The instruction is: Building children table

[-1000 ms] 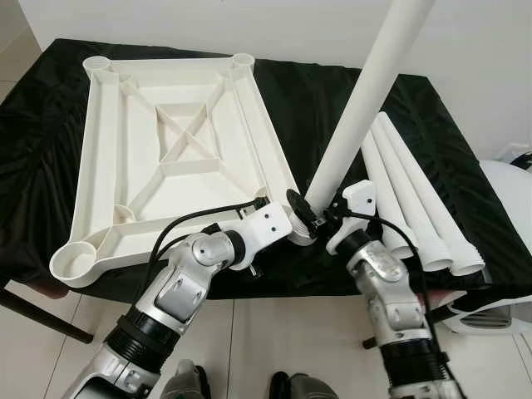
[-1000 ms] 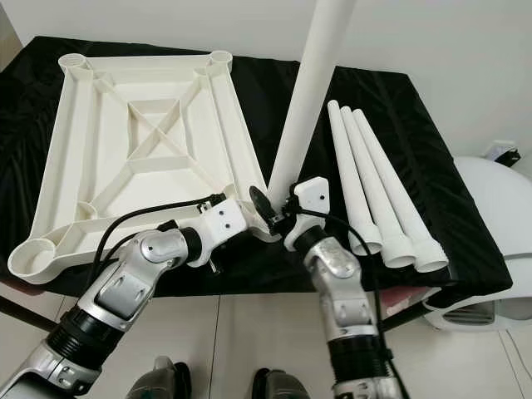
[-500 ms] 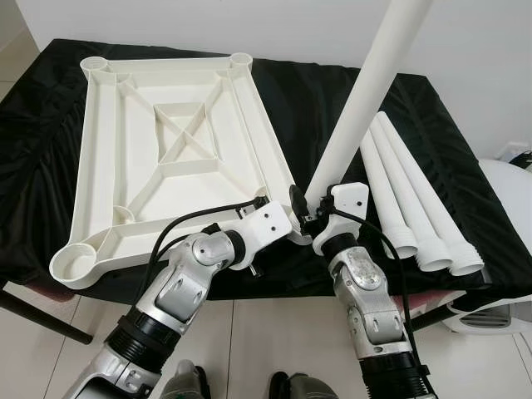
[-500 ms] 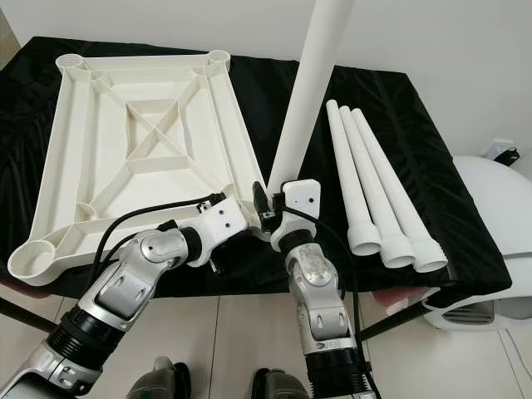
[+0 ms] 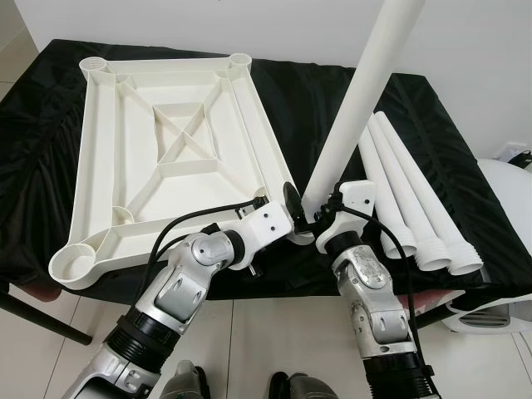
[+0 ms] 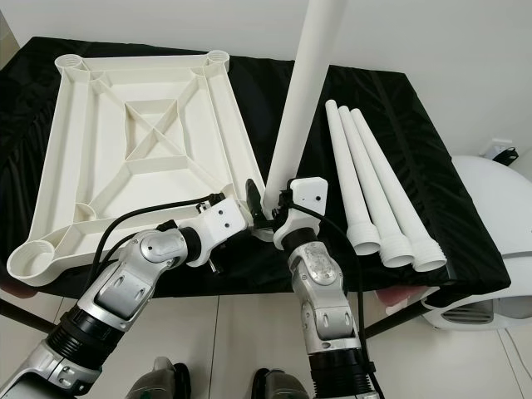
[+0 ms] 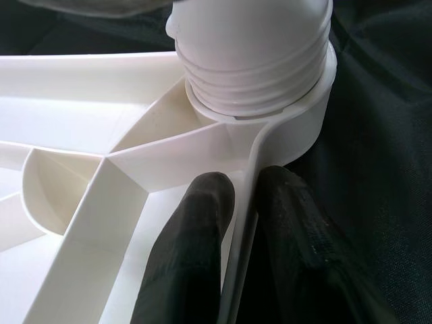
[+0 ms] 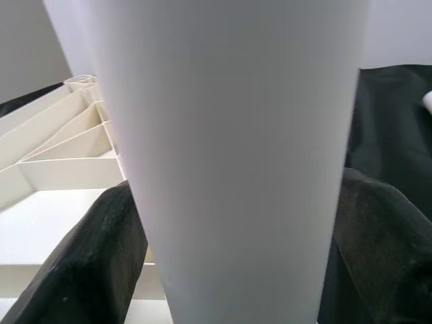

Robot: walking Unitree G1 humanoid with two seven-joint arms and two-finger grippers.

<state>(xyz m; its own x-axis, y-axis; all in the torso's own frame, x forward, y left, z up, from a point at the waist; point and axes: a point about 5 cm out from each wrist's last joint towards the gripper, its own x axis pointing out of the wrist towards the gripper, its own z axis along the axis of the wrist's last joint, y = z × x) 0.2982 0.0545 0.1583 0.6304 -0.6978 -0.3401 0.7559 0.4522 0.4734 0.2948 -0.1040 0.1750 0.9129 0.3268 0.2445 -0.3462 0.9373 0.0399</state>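
We see a white plastic children's tabletop [image 5: 166, 158] lying upside down, its ribbed underside up, on a table draped in black cloth [image 5: 307, 91]; it covers the left and middle of that table, with round leg sockets at its corners. At the tabletop's near right corner, close to the table's front edge, a long white table leg [image 5: 353, 108] stands up and leans a little to the right, its threaded end seated in the corner socket [image 7: 270, 128]. Our left gripper [image 7: 236, 223] reaches in from the near side and pinches the tabletop's thin outer rim just beside that socket, one black finger [image 7: 196, 256] inside the rim and the other outside, the gap between them narrow and filled by the rim. Our right gripper [image 6: 274, 208] clasps the lower part of the standing leg, its two black fingers [image 8: 81, 263] pressed against opposite sides of the tube. Three more white table legs [image 5: 411, 199] lie side by side on the cloth toward the table's right edge, their wide threaded ends pointing to the front edge, apart from the tabletop. Beyond the table's right edge we see part of a rounded white object [image 5: 511, 195] on the floor.
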